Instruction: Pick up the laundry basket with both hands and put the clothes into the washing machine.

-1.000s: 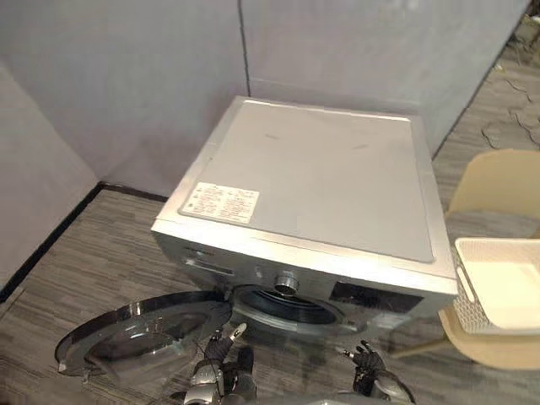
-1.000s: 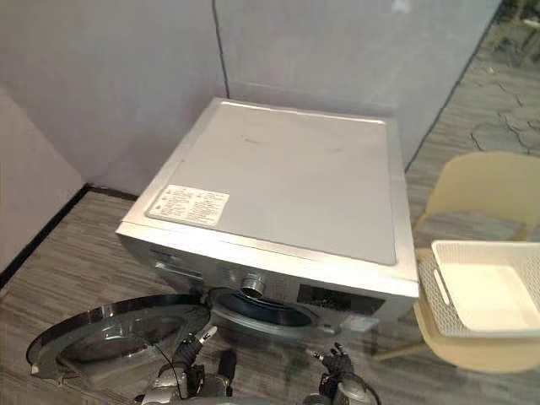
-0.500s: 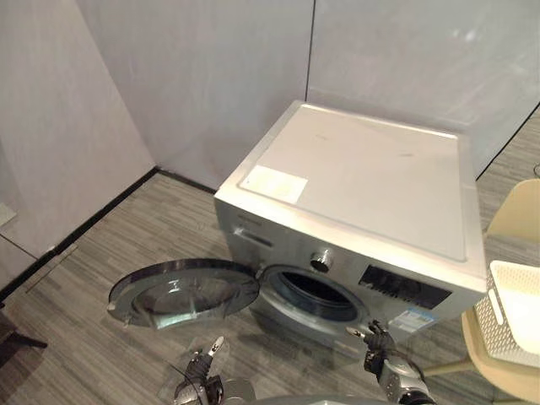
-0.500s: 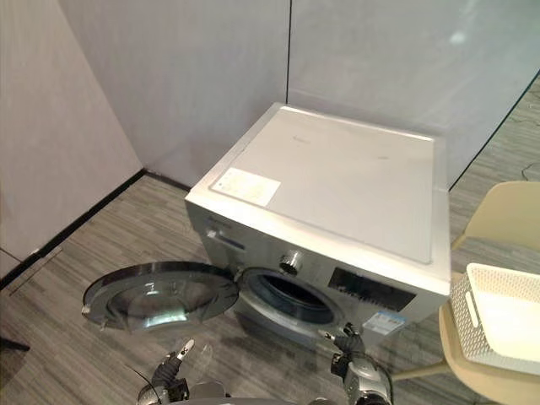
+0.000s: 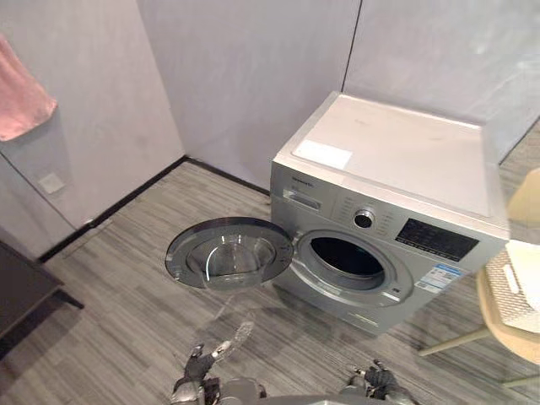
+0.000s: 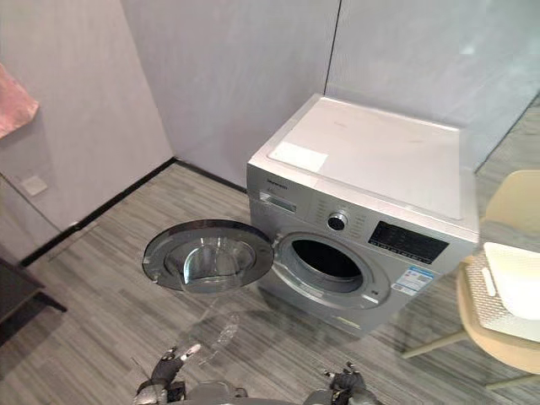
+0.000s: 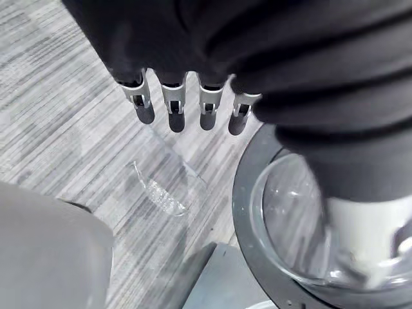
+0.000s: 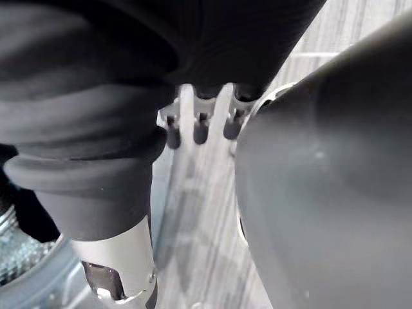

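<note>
The drum opening (image 5: 348, 257) of the washing machine (image 5: 396, 156), right of centre, is unblocked and faces the lower left. Its door (image 5: 228, 253) is swung wide to the left and juts out over the floor (image 5: 118, 270) at mid-frame, barring that side. Bare floor runs from the machine's front to the bottom edge. At the right edge, a chair (image 6: 494, 333) carrying the laundry basket (image 6: 513, 283) stands near the machine. Dark furniture (image 5: 21, 295) sits at the left edge.

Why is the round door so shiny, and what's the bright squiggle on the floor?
Left eye view: the washer door has glass that glints with room light. Left wrist view: a bright squiggle on the floor beside the door, probably light bounced off that glass.
</note>
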You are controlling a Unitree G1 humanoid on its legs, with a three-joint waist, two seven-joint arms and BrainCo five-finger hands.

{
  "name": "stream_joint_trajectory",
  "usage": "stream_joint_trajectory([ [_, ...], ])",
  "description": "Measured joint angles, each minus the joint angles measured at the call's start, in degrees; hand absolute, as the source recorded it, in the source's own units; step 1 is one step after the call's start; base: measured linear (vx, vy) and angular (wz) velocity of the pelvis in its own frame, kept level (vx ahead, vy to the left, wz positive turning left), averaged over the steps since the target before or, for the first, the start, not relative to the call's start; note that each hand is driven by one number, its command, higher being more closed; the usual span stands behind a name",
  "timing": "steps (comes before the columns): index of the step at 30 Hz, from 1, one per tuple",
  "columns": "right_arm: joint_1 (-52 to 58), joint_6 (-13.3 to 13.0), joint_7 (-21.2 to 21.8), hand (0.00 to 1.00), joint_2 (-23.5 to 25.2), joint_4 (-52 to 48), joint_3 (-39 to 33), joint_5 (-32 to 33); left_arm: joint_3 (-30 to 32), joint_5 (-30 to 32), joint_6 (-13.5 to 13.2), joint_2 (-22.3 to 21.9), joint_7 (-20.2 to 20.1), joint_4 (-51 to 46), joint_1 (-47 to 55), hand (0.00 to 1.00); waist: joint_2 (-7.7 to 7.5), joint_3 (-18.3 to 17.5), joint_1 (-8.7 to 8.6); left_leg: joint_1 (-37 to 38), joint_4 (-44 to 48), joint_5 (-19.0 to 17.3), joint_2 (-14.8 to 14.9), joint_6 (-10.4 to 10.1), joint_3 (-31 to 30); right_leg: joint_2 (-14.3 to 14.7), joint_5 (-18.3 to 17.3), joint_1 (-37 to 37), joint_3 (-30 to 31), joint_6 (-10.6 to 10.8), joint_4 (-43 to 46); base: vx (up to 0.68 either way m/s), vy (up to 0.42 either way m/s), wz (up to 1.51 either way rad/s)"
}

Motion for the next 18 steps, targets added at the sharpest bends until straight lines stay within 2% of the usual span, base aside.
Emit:
stream_joint_trajectory([
  [1, 0.2, 0.0, 0.0, 0.0, 0.2, -0.6, 0.0, 0.0, 0.3, 0.7, 0.2, 0.0, -0.1, 0.1, 0.4, 0.0, 0.13, 0.0, -0.06, 0.9, -2.0, 1.4, 1.2, 0.1, 1.3, 1.6, -0.7, -0.8, 0.2, -0.4, 6.8, -0.16, 0.102, -0.31],
  [2, 0.4, -0.1, 0.0, 0.0, 0.4, -0.8, -0.1, 0.0, 0.5, 1.1, 0.5, 0.0, -0.3, 0.1, 0.4, 0.0, 0.11, -0.1, -0.15, 2.0, -3.9, 3.1, 2.0, 0.3, 2.1, 3.4, -2.7, -1.2, 1.5, -1.8, 16.9, -0.11, 0.071, -0.23],
  [4, 0.4, -0.1, 0.2, 0.0, 0.8, -0.9, 0.0, 0.0, 1.6, 1.3, 0.5, -0.2, -1.1, 0.1, 0.5, 0.0, -0.26, -0.4, 0.11, 2.9, -5.6, 3.8, 1.9, 0.1, 3.3, 5.5, -5.6, -0.7, 2.9, -1.7, 27.5, -0.07, 0.037, -0.36],
  [6, 0.4, -0.2, 0.4, 0.0, 1.4, -0.9, 0.0, -0.1, 3.8, 1.4, 0.6, -0.6, -1.2, 0.1, 0.7, 0.0, -0.75, -0.8, 0.12, 2.9, -6.1, 5.0, 0.8, -0.3, 3.4, 6.8, -6.5, 2.1, 3.3, -1.2, 30.3, 0.0, 0.002, -0.36],
  [7, 0.6, -0.2, 0.7, 0.0, 1.9, -0.8, 0.2, -0.3, 4.8, 1.4, 0.7, -0.6, -1.3, 0.3, 0.9, 0.0, -1.72, -1.4, 0.29, 2.5, -6.8, 6.9, -0.4, -0.6, 3.5, 7.6, -5.4, 4.5, 4.0, -0.9, 27.2, 0.01, -0.037, -0.26],
  [8, 0.8, -0.2, 1.4, 0.0, 1.9, -0.6, 0.3, -0.9, 5.4, 1.4, 0.7, -0.7, -1.3, 1.2, 0.7, 0.0, -2.26, -2.4, 0.26, 2.3, -8.2, 8.3, -1.2, -1.0, 3.4, 8.4, -8.1, 6.8, 4.4, 0.4, 21.5, -0.01, -0.056, -0.18],
  [9, 0.9, -0.2, 1.5, 0.0, 1.7, -0.5, 0.3, -1.1, 5.3, 1.4, 0.7, -0.8, -1.3, 1.8, 0.7, 0.0, -1.64, -3.0, 0.18, 2.3, -9.7, 9.1, -1.1, -1.1, 3.3, 9.0, -8.2, 7.3, 4.5, 0.3, 19.2, 0.0, -0.058, -0.06],
  [10, 1.3, -0.2, 1.5, 0.0, 1.3, -0.1, 0.3, -1.4, 5.1, 1.3, 1.0, -1.1, -1.2, 2.6, 0.8, 0.0, -0.81, -4.6, 0.22, 2.5, -13.9, 11.6, -1.1, -1.4, 3.0, 9.9, -8.3, 8.2, 4.6, 0.1, 13.7, 0.02, -0.044, 0.0],
  [11, 1.3, -0.2, 1.5, 0.0, 1.2, 0.3, 0.3, -1.4, 4.9, 1.3, 1.1, -1.2, -1.2, 2.7, 1.0, 0.0, -0.8, -5.0, 0.22, 2.6, -15.9, 13.0, -1.2, -1.5, 2.9, 10.2, -8.5, 8.7, 4.6, -0.2, 11.2, 0.04, -0.058, 0.04],
  [13, 0.1, -0.1, 1.5, 0.0, 1.2, 2.2, 0.3, -1.5, 3.1, 1.3, 1.1, -0.7, -1.2, 3.8, 0.4, 0.0, -0.43, -5.6, 0.41, 3.0, -21.3, 17.8, -2.0, -1.6, 2.1, 11.0, -9.5, 10.9, 5.1, -2.2, 3.3, 0.02, -0.079, 0.12],
  [15, -0.9, -0.2, 1.5, 0.0, 1.2, 3.9, 0.3, -1.5, 1.9, 1.2, 1.1, -0.6, -1.0, 3.9, -0.3, 0.0, -0.52, -5.4, 1.34, 3.7, -24.9, 20.4, -2.0, -2.0, 1.8, 11.7, -9.4, 12.7, 5.9, -2.2, -2.1, -0.03, -0.115, 0.06],
  [18, -1.3, -0.3, 1.4, 0.0, 1.0, 4.1, 0.3, -1.5, 0.2, 0.8, 1.0, -0.4, -0.8, 3.5, -0.8, 0.0, -0.46, -4.0, 1.34, 3.5, -23.2, 20.5, -2.4, -2.4, 0.9, 11.8, -9.4, 14.9, 5.5, -2.2, -4.5, -0.04, -0.074, 0.16],
])
